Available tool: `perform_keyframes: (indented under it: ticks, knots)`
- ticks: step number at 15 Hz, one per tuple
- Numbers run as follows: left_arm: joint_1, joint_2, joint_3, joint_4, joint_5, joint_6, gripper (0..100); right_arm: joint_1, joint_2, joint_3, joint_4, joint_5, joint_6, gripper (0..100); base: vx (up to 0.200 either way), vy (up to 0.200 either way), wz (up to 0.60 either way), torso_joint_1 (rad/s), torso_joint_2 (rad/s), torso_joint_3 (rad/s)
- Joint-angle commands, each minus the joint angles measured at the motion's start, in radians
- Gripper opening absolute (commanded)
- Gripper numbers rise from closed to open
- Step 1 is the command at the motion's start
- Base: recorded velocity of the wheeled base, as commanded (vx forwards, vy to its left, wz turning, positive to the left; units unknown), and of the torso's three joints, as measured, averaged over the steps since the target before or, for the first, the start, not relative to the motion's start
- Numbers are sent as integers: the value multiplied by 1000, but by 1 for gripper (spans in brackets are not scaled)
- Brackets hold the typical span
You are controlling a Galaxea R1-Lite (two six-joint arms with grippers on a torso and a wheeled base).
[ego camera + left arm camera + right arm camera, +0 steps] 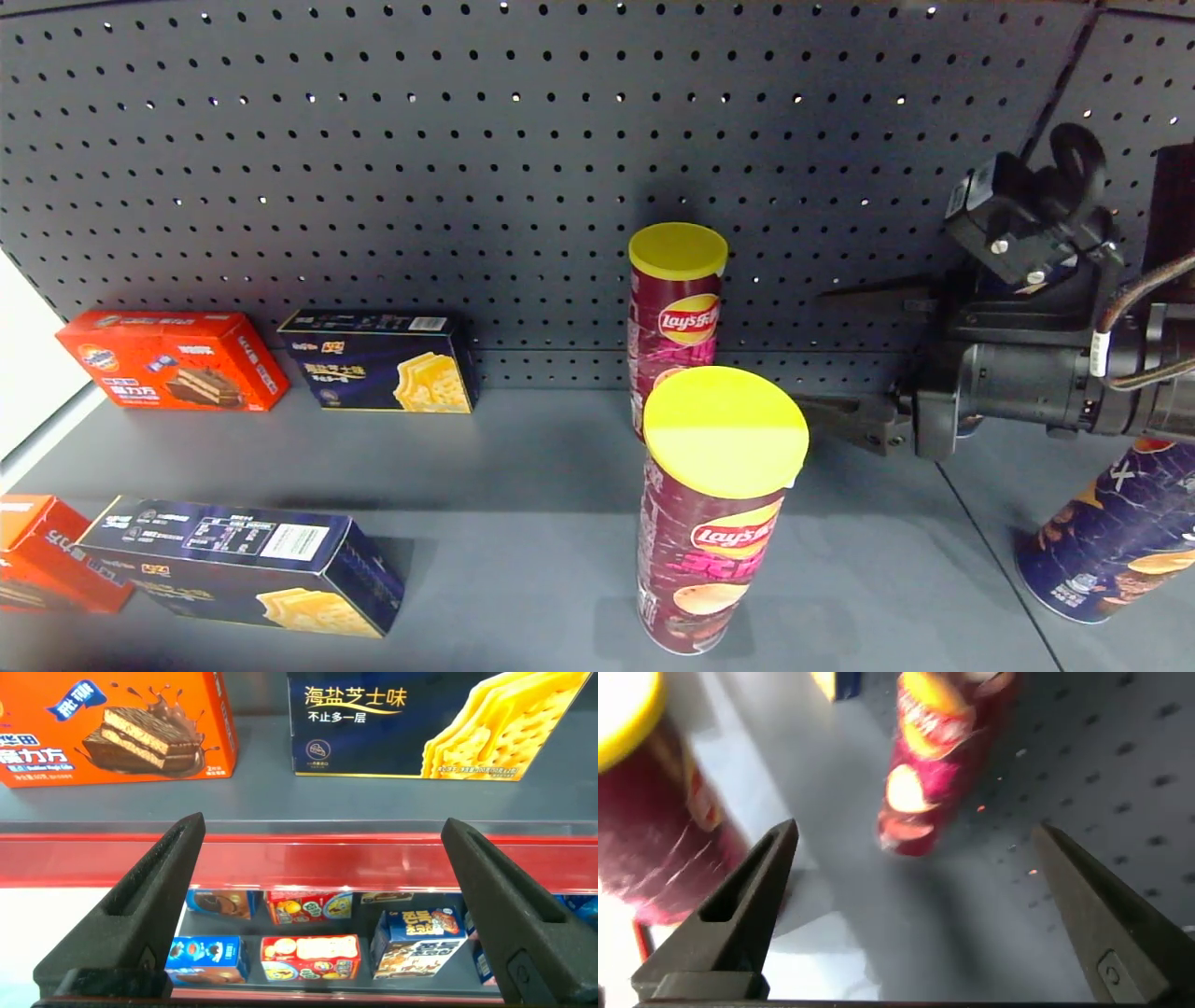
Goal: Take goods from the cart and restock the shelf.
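The shelf (pixel 523 467) holds 2 upright purple chip cans (pixel 707 551).

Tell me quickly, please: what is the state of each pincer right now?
Left pincer: open, holding nothing.
Right pincer: open, holding nothing.

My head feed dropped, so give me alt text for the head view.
The front chip can and the back chip can, purple with yellow lids, stand upright on the grey shelf; the open, empty right tool is beside them. Orange boxes and dark blue boxes sit to the left, a dark blue can at the right edge.
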Motion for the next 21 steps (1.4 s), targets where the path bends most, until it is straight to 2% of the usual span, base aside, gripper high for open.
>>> perform_keyframes:
  ticks: [1,5,12,18,21]
  knots:
    - [0,2,0,0,1,0,100,-15,14,-46,-1,0,8,100,0,0,0,0,0,0]
    - [0,2,0,0,1,0,100,-24,8,-104,-7,-6,14,100,0,0,0,0,0,0]
    - [-2,2,0,0,1,0,100,-24,-120,-86,-36,-27,34,100,0,0,0,0,0,0]
    - [0,2,0,0,1,0,100,-24,-258,-5,-30,-52,36,100,0,0,0,0,0,0]
    - [0,2,0,0,1,0,100,-23,-362,89,-29,-50,51,100,0,0,0,0,0,0]
